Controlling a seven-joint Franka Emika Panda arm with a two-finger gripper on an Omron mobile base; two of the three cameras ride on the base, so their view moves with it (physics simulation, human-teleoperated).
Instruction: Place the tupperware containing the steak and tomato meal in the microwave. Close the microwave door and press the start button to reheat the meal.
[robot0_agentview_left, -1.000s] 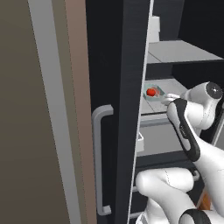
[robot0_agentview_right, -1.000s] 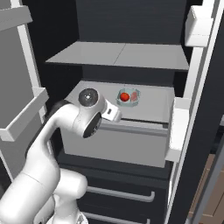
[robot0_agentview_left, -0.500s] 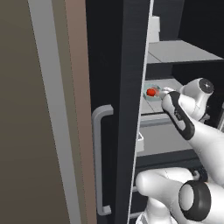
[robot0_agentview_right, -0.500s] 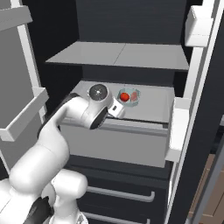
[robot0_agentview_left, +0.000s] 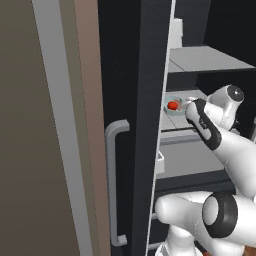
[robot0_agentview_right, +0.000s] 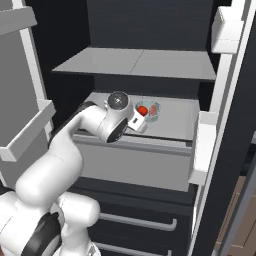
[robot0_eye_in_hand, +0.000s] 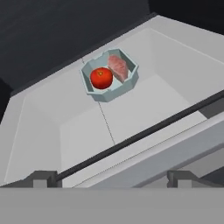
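Observation:
The pale teal tupperware (robot0_eye_in_hand: 108, 93) rests on a light grey shelf inside an open dark cabinet, far in from the shelf's front. In it lie the red tomato (robot0_eye_in_hand: 101, 78) and the pinkish steak (robot0_eye_in_hand: 118, 66). My gripper (robot0_eye_in_hand: 111, 178) is open and empty, short of the tray, behind the shelf's front rail. From the right base view the gripper (robot0_agentview_right: 138, 120) hovers just left of and in front of the tupperware (robot0_agentview_right: 152, 112) and tomato (robot0_agentview_right: 142, 110). The left base view has the tupperware (robot0_agentview_left: 176, 107) peeking past the door edge beside my gripper (robot0_agentview_left: 190, 103). The microwave and its door are out of view.
A tall dark door with a grey bar handle (robot0_agentview_left: 115, 185) stands open at the left. A grey shelf (robot0_agentview_right: 140, 62) hangs above the tray. White door bins (robot0_agentview_right: 205, 145) flank the opening, and drawers (robot0_agentview_right: 135, 220) sit below. A dark rail (robot0_eye_in_hand: 144, 133) crosses the shelf's front.
My arm has stretched forward into the cabinet, bringing the hand closer to the tupperware. The jaws stayed wide apart. The tray has not moved.

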